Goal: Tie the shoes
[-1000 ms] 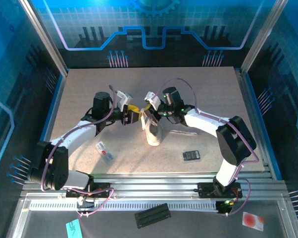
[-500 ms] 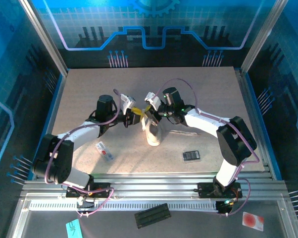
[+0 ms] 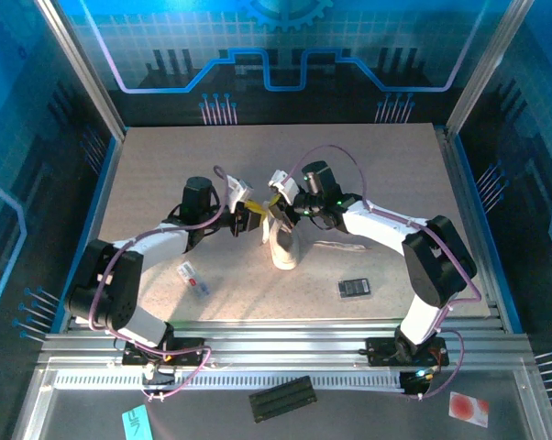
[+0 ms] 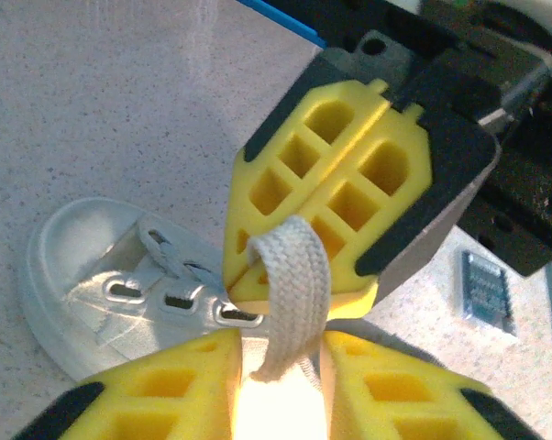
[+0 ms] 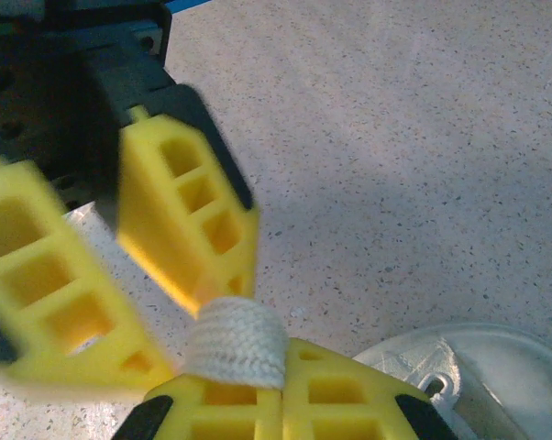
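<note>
The right end effector [image 4: 247, 275] clamps the pale woven lace [image 4: 294, 293] of the small white sneaker [image 4: 83, 275]; the left end effector [image 4: 278, 346], fingers apart, straddles it.

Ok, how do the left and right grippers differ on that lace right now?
The right gripper has its jaws shut, pinching a loop of the lace; the left gripper has its jaws apart, not pinching. The right gripper holds the lace at its bend; the left gripper straddles the strand hanging from it. Both have yellow pads and meet tip to tip near the sneaker.

Both arms angled inward, left claw [image 3: 257, 216] slightly parted, right claw [image 3: 276, 206] pinched closed, tips nearly meeting.
</note>
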